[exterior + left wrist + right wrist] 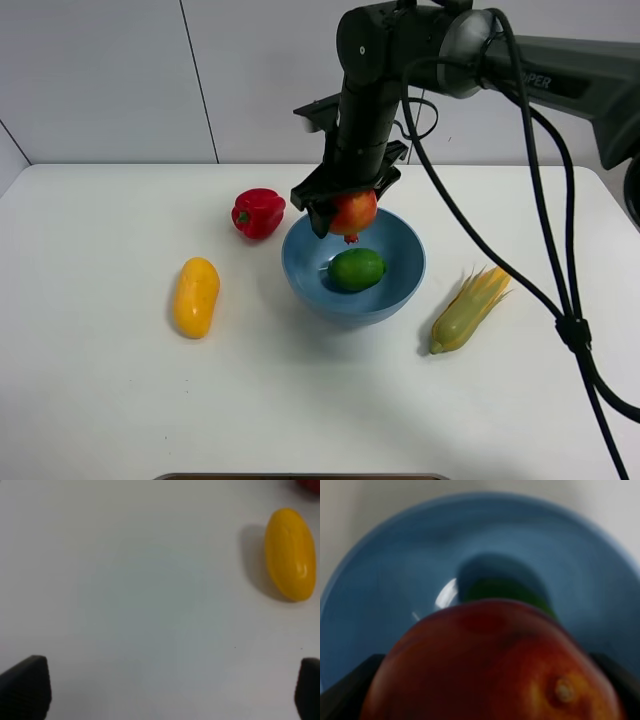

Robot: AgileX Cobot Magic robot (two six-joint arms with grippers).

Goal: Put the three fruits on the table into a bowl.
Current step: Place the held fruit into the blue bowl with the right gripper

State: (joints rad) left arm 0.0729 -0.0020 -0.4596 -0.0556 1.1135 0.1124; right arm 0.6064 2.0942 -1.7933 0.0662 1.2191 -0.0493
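My right gripper [352, 213] is shut on the red-and-yellow apple-like fruit [354, 212] and holds it just above the far rim of the light-blue bowl [398, 285]. In the right wrist view the fruit [490, 665] fills the foreground over the bowl [395, 570]. The green lime [357, 269] lies inside the bowl; its edge [490, 591] peeks out behind the held fruit. The yellow-orange mango [196, 296] lies on the white table [100, 400] left of the bowl. My left gripper [170, 690] is open over bare table, with the mango [290, 552] off to one side.
A red bell pepper [258, 212] sits just left of the bowl's far side. A corn cob with husk [468, 310] lies to the right of the bowl. The right arm's cables [560, 300] hang over the right part of the table.
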